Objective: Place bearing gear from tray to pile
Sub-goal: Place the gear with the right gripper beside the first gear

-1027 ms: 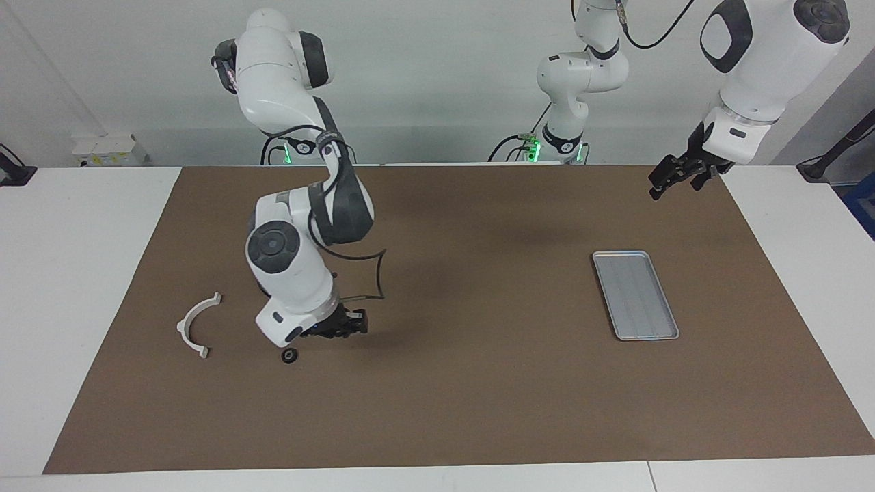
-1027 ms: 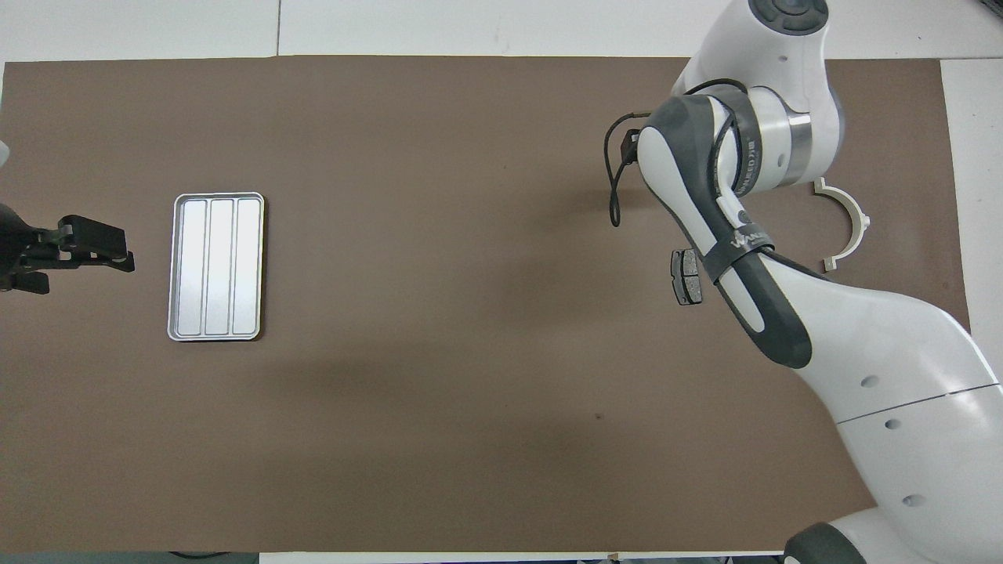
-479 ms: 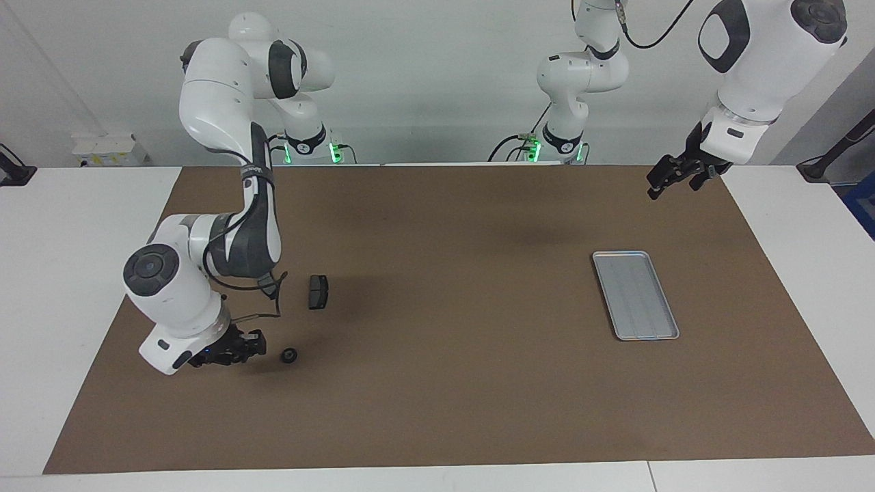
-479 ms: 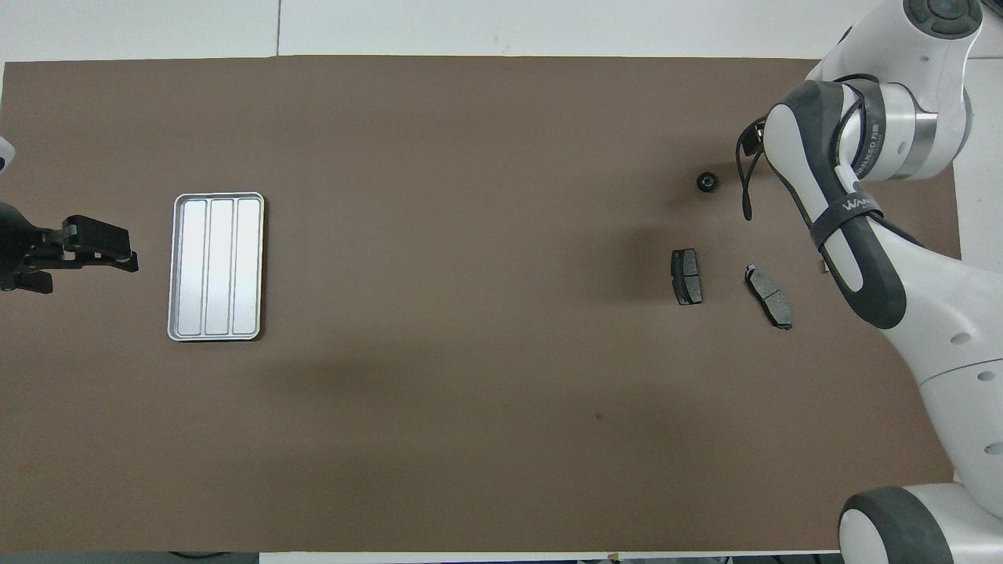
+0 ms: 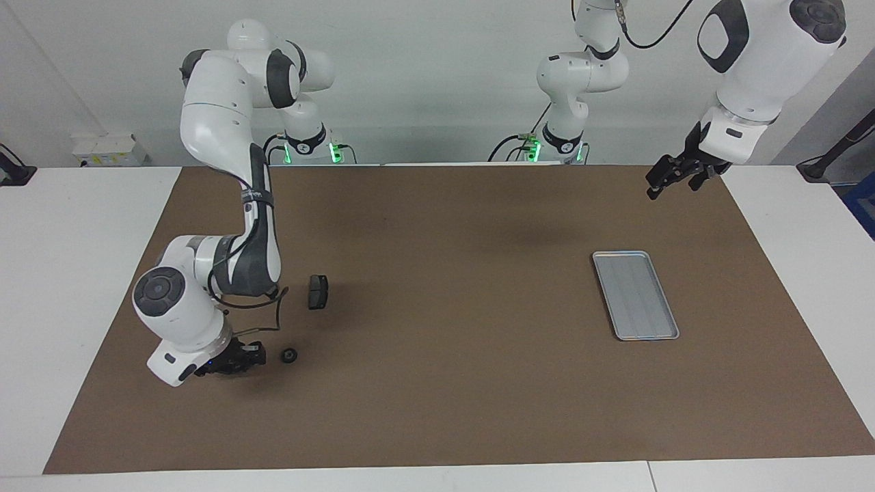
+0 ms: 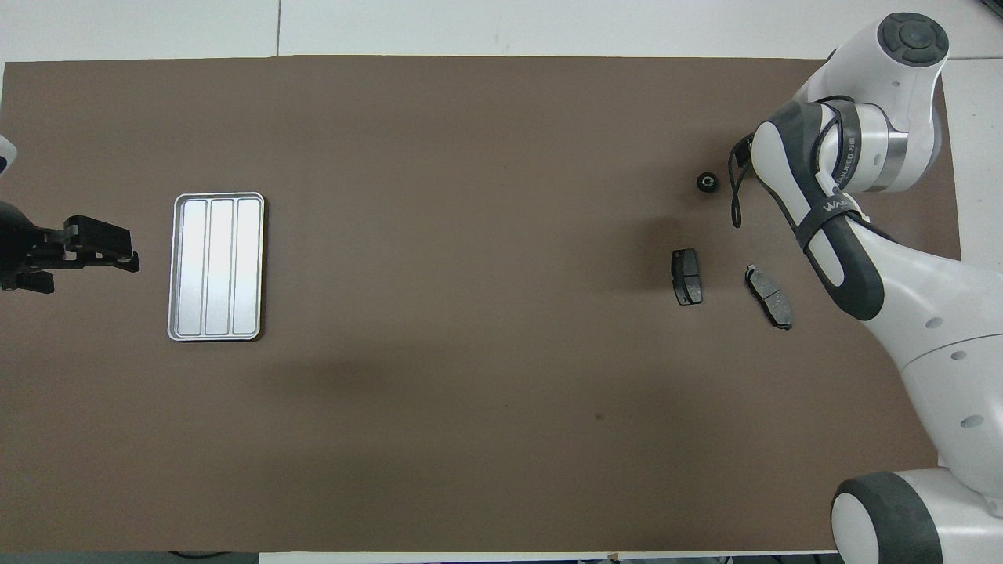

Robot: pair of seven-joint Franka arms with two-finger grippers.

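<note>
Hidden under the right arm's wrist in both views: the pile's white arc. Visible of the pile: two dark brake pads (image 6: 687, 276) (image 6: 769, 295), the second showing only from overhead. Small black bearing gear (image 5: 290, 354) lying on the brown mat (image 5: 444, 383), farther from the robots than the pads, apart from them. Right end effector (image 5: 254, 355) low, just beside the gear, clenched on something, arm folded down steeply. Left end effector (image 5: 662, 180) raised, released, waiting near the tray (image 5: 635, 294), which lies bare at the left arm's end of the worktop.
</note>
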